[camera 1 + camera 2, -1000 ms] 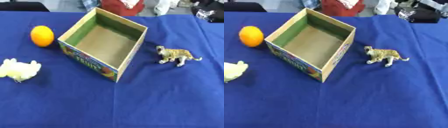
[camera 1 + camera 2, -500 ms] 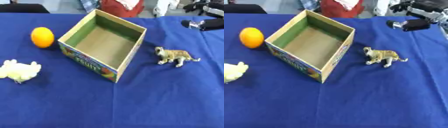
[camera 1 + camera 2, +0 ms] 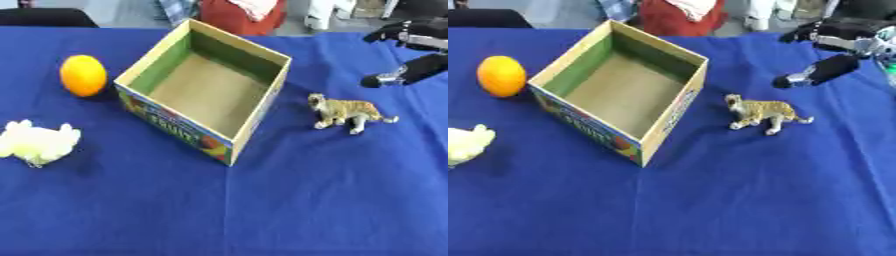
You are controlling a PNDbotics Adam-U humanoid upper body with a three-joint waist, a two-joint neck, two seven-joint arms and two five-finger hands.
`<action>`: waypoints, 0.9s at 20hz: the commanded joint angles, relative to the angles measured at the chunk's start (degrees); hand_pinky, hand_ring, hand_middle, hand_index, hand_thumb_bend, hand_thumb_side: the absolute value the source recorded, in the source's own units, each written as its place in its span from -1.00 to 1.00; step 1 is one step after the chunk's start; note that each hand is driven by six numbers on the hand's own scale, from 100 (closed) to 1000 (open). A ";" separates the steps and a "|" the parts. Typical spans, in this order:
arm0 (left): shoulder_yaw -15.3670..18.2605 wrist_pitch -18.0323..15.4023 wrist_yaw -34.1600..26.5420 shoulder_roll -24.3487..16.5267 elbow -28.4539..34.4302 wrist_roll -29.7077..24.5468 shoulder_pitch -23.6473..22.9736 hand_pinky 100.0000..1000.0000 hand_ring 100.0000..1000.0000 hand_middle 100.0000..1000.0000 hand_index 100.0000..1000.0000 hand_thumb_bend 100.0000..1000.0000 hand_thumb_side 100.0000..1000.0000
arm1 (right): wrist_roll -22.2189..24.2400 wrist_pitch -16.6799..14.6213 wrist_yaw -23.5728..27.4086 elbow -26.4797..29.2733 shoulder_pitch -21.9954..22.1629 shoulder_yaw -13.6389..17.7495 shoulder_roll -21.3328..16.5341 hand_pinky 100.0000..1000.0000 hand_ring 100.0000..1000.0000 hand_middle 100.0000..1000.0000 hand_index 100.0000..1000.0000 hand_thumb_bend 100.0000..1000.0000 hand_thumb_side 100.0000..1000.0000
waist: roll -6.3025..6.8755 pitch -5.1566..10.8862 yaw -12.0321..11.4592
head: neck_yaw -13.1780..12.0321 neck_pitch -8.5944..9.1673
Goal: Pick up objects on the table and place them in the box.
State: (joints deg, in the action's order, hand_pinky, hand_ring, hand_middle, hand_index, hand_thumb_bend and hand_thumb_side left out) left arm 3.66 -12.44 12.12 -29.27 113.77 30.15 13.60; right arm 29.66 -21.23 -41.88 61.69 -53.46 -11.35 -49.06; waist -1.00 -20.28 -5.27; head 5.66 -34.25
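At the far left of the blue surface (image 3: 262, 210) lies a pale yellow fluffy toy (image 3: 37, 142), with an orange (image 3: 83, 75) beyond it, only the toy well apart from the box. The cardboard box (image 3: 203, 90) stands open near the middle, and nothing shows inside it, so by my judgement 0 of the 3 objects are packed and all 3 remain. Just right of the box a toy tiger (image 3: 763, 113) stands upright on the cloth, untouched. At the upper right, the right hand (image 3: 833, 47) hovers above and beyond the tiger, fingers spread open and holding nothing. The left hand is out of sight.
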 commanded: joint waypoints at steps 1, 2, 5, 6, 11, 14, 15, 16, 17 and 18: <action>0.17 -0.04 -0.06 -1.63 0.82 -0.18 0.21 -0.11 0.38 0.35 0.88 -0.74 1.00 | 0.57 -0.19 -1.02 -0.32 -0.88 0.13 -1.27 0.49 0.81 0.78 1.00 -0.05 0.62 | 0.04 1.47 0.07 | 0.10 0.20; 0.17 -0.03 -0.06 -1.64 0.82 -0.18 0.21 -0.11 0.38 0.35 0.88 -0.74 1.00 | 0.69 -0.25 -1.01 -0.46 -0.80 0.06 -1.27 0.49 0.80 0.78 1.00 -0.11 0.59 | 0.03 1.45 0.08 | 0.09 0.18; 0.13 -0.03 -0.07 -1.65 0.82 -0.21 0.28 -0.11 0.38 0.35 0.88 -0.74 1.00 | 0.91 -0.45 -0.70 -0.40 -0.45 -0.31 -1.26 0.48 0.79 0.76 1.00 -0.14 0.57 | 0.01 1.35 0.06 | 0.16 0.13; 0.11 -0.03 -0.08 -1.64 0.82 -0.22 0.30 -0.11 0.38 0.35 0.88 -0.74 1.00 | 0.97 -0.51 -0.48 -0.28 -0.35 -0.46 -1.24 0.47 0.78 0.76 1.00 -0.16 0.56 | 0.00 1.33 0.05 | 0.21 0.12; 0.06 0.04 -0.13 -1.55 0.82 -0.25 0.34 -0.11 0.38 0.35 0.88 -0.74 1.00 | 1.22 -0.68 0.58 0.78 0.40 -1.62 -1.20 0.44 0.76 0.72 1.00 -0.15 0.56 | 0.00 1.18 -0.05 | 0.30 0.09; 0.02 0.05 -0.13 -1.54 0.82 -0.28 0.35 -0.11 0.38 0.34 0.88 -0.75 1.00 | 1.68 -0.88 1.01 1.87 1.06 -2.41 -1.47 0.43 0.76 0.70 1.00 -0.11 0.59 | 0.01 1.10 -0.10 | 0.31 0.07; 0.01 0.05 -0.13 -1.55 0.82 -0.29 0.37 -0.11 0.38 0.35 0.88 -0.75 1.00 | 1.81 -0.94 1.09 2.32 1.25 -2.63 -1.60 0.43 0.76 0.70 1.00 -0.10 0.59 | 0.00 1.08 -0.11 | 0.31 0.09; -0.01 0.05 -0.14 -1.56 0.82 -0.31 0.39 -0.11 0.38 0.34 0.88 -0.75 1.00 | 1.98 -1.00 1.12 2.77 1.41 -2.85 -1.74 0.43 0.76 0.70 1.00 -0.09 0.59 | -0.02 1.07 -0.11 | 0.31 0.10; -0.03 0.05 -0.15 -1.55 0.82 -0.33 0.41 -0.11 0.38 0.34 0.88 -0.75 1.00 | 2.19 -1.07 1.10 3.20 1.54 -3.10 -1.86 0.43 0.76 0.70 1.00 -0.08 0.58 | -0.05 1.06 -0.10 | 0.31 0.13; -0.05 0.05 -0.16 -1.54 0.82 -0.35 0.42 -0.11 0.38 0.34 0.88 -0.75 1.00 | 2.42 -1.15 1.04 3.58 1.63 -3.34 -1.97 0.43 0.76 0.70 1.00 -0.08 0.58 | -0.07 1.06 -0.08 | 0.32 0.15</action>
State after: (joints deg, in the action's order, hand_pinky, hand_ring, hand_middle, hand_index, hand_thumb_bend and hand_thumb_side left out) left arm 3.34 -12.35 12.11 -29.27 113.77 30.00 13.61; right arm 31.72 -22.25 -41.21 63.83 -51.15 -14.87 -48.95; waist -1.09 -20.30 -5.35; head 5.88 -34.25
